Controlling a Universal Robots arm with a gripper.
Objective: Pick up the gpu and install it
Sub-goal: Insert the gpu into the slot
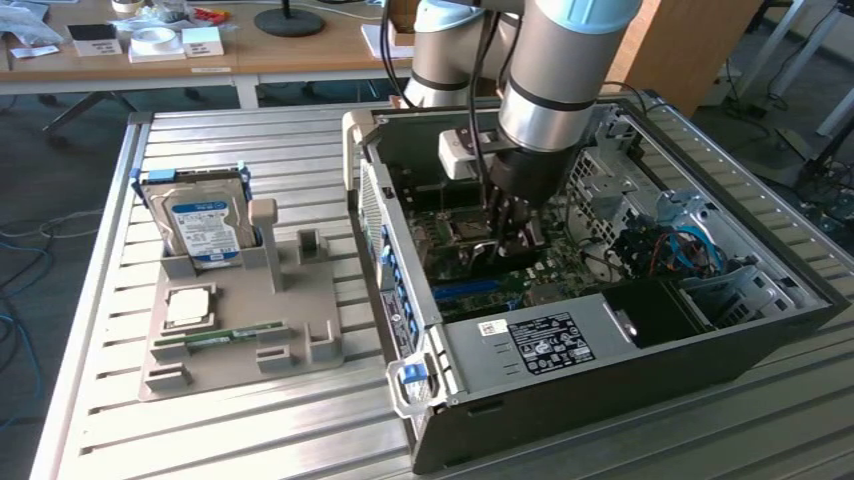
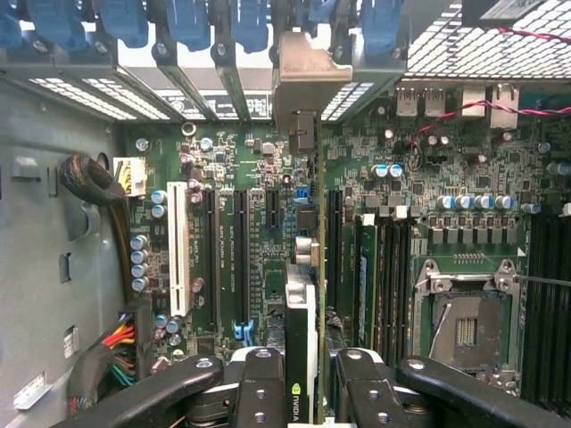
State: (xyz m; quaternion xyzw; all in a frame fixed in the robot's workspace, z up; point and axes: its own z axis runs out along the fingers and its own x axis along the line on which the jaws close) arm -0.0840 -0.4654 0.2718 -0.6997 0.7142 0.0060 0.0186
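1. Ribbed metal bench (image 1: 267,440) carries an open computer case (image 1: 601,400) lying on its side. The gpu (image 2: 303,339) is inside it, standing on edge over the green motherboard (image 2: 232,178).
2. In the wrist view, the gpu runs in a straight line away from the tool, and its pale metal bracket (image 2: 312,71) is up against the row of slot openings in the rear wall of the case.
3. The tool (image 2: 308,392) is closed on the gpu, with one black finger (image 2: 259,383) on each side of the card. Whether the card's lower edge is seated in a slot cannot be told.
4. Just beside the card on one side are two long black slots and a white slot (image 2: 178,241). On the other side are memory sticks (image 2: 375,276) and an empty processor socket (image 2: 464,330).
5. Blue clips (image 2: 187,22) line the rear wall, and a bundle of coloured wires (image 2: 120,343) lies near the side wall of the case.
6. In the exterior view, the grey arm (image 1: 561,60) reaches straight down into the case, with a labelled power supply (image 1: 541,345) nearer the camera.
7. On the exterior view's left, well apart from the case, a grey holder (image 1: 227,380) carries an upright hard drive (image 1: 200,225), a square chip (image 1: 187,305) and a green memory stick (image 1: 220,338).
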